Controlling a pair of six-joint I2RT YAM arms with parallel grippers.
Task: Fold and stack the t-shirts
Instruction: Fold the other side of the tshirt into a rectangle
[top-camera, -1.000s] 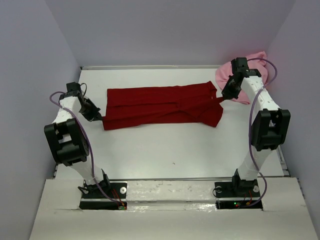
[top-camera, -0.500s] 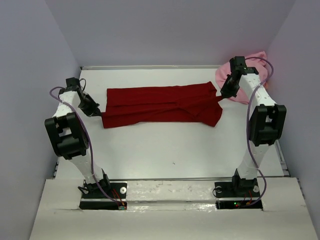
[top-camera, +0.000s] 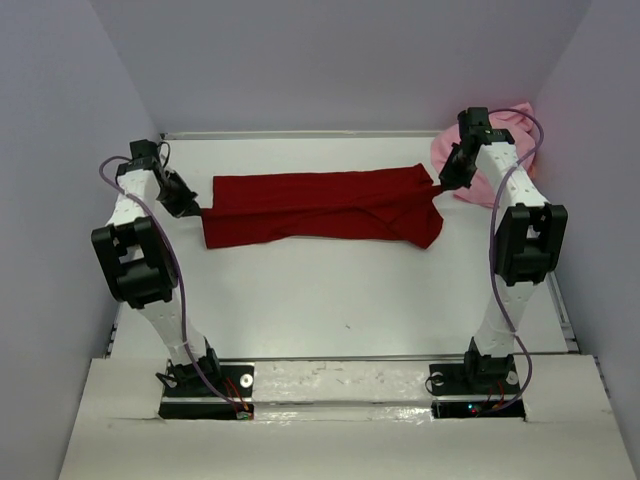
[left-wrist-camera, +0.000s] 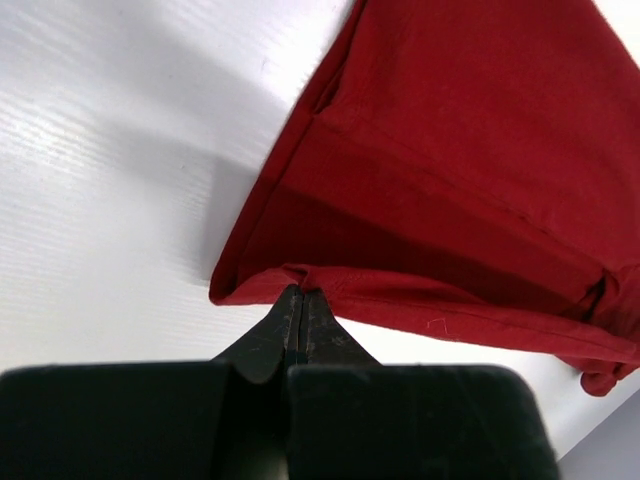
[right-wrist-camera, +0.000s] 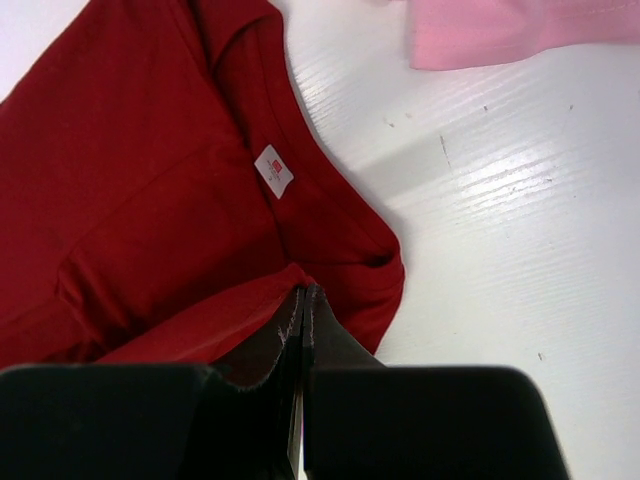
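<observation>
Seen from overhead, the dark red t-shirt (top-camera: 320, 208) lies stretched across the middle of the white counter (top-camera: 350, 290). The left hand (top-camera: 200, 212) pinches it at nine o'clock and the right hand (top-camera: 440, 186) at three, while the pink t-shirt (top-camera: 443, 152) sits bunched at one o'clock. From the left wrist, closed fingers clamp a folded red edge. From the right wrist, closed fingers grip red cloth beside the collar, below a white label (right-wrist-camera: 273, 170), with the pink t-shirt apart at one o'clock.

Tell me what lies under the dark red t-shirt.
Only the white table shows around the dark red t-shirt, with a shadow beneath the corner pinched by the left gripper. The light pink t-shirt lies apart, not under it. Beneath its middle is covered by cloth.
</observation>
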